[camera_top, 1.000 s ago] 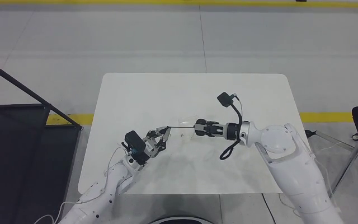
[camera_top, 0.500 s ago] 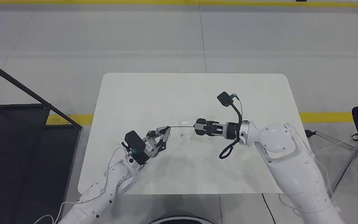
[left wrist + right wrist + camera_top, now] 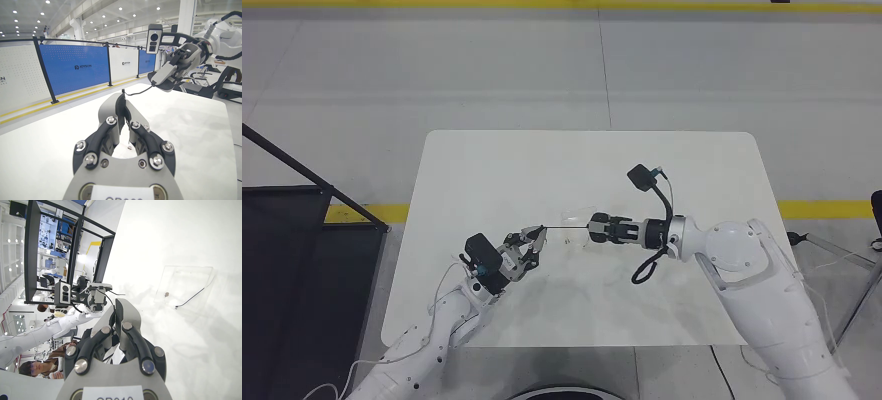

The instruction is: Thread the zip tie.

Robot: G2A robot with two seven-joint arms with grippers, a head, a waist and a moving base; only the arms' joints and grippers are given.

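A thin black zip tie [image 3: 564, 231] spans the gap between my two grippers above the middle of the white table [image 3: 492, 170]. My left gripper [image 3: 539, 233] is shut on one end; in the left wrist view that gripper [image 3: 122, 97] has the tie's small tip poking out above its fingers. From there the zip tie [image 3: 139, 92] curves over to my right gripper [image 3: 154, 84], which is shut on the other end. In the right wrist view my right gripper [image 3: 115, 305] is shut, with the left gripper [image 3: 98, 289] close ahead.
A clear flat tray [image 3: 189, 275] lies on the table just beyond the grippers, with a second black zip tie [image 3: 191, 298] in it. The tray [image 3: 570, 214] is faint in the top view. A black frame [image 3: 282, 250] stands off the table's left side.
The right arm's wrist has shifted very slightly. Both grippers keep their hold on the zip tie and stay in place.
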